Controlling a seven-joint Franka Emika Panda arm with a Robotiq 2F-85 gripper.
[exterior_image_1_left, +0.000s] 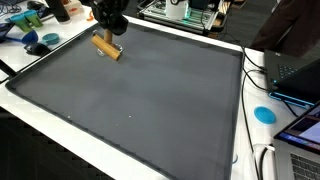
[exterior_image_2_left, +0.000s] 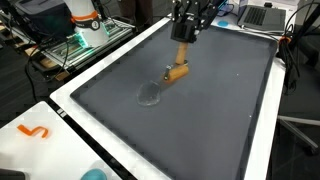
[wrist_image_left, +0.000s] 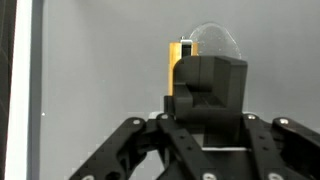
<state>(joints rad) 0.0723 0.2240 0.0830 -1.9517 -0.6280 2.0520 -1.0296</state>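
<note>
Black linkage bars of the claw (wrist_image_left: 204, 85) fill the bottom of the wrist view, closest to the lens. The finger ends are drawn toward a dark mass at mid-frame. How far apart they stand cannot be told, but the wooden roller is gripped. An orange-brown patch is noted at the fingertips in an exterior view, and it is the held roller.

Reference thing: the wooden roller (exterior_image_1_left: 107, 47), short and tan, held in the claw's fingertips above the grey mat (exterior_image_1_left: 150, 110), close to one corner of it. Held in the claw, it is judged to be moving with it and unlikely to roll.

The claw is hung straight above the wooden roller with its fingers pointed down, and no gap to the roller is seen in an exterior view. This placing is judged to keep the roller centred under the wrist camera, where its yellow face is seen just past the finger ends.

- A clear dome (exterior_image_2_left: 150, 93), glassy, is carried above the mat just beside the roller. Contact between the two is not resolved.
- The mat is spread on a white table (exterior_image_2_left: 60, 150), judged to serve as a plain dark work surface.
- An orange squiggle (exterior_image_2_left: 35, 131) is seen on the table, well apart from the roller.
- A blue disc (exterior_image_1_left: 265, 113) and a laptop (exterior_image_1_left: 300, 75) are off the mat, well apart from the roller, on the mat's opposite side.
</note>
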